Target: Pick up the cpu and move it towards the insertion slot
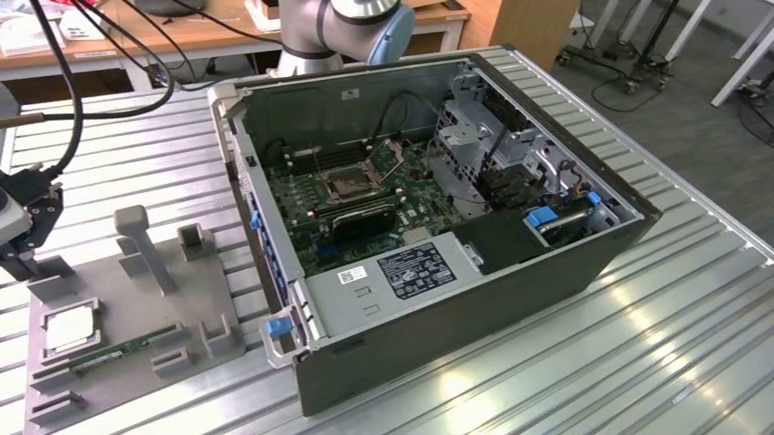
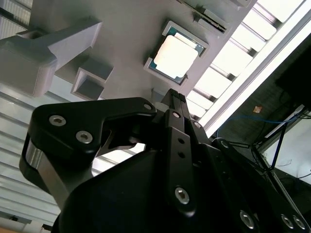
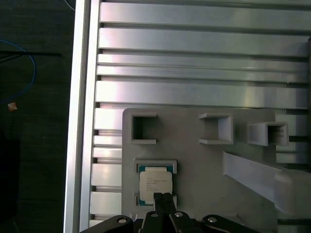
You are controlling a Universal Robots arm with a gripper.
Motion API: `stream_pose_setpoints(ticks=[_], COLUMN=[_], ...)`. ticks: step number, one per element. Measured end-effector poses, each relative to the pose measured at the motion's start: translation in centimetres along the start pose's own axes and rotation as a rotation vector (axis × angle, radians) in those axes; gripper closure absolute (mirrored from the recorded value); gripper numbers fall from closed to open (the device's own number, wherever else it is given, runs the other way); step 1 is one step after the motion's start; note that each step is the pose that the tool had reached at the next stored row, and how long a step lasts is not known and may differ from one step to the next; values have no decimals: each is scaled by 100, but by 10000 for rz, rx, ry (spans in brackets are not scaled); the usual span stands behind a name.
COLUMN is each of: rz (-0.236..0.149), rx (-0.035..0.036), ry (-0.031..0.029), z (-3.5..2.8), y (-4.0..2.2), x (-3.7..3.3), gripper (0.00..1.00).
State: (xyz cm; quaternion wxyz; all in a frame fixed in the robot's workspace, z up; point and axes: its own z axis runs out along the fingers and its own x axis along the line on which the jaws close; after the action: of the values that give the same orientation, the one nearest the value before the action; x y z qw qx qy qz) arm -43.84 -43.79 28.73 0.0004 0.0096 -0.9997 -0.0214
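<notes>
Two fingers [image 3: 159,201], clenched empty, hover over one edge of the framed cpu [image 3: 154,181].

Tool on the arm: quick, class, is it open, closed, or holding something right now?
Tool: closed, holding nothing; its tips hang above the flat square silver-grey cpu lying in the grey moulded holder plate.

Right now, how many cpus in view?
1. The cpu sits in its pocket on the grey fixture plate, exterior view's left, near the tool. The insertion slot shows a dark centre, no chip seen; the case could hide others.
</notes>
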Motion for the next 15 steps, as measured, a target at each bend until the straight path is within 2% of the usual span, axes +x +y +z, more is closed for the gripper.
stream_pose_setpoints(ticks=[15], rz=[0], rx=[0], ry=[1], z=[47], y=[-2], x=[0], gripper=[89])
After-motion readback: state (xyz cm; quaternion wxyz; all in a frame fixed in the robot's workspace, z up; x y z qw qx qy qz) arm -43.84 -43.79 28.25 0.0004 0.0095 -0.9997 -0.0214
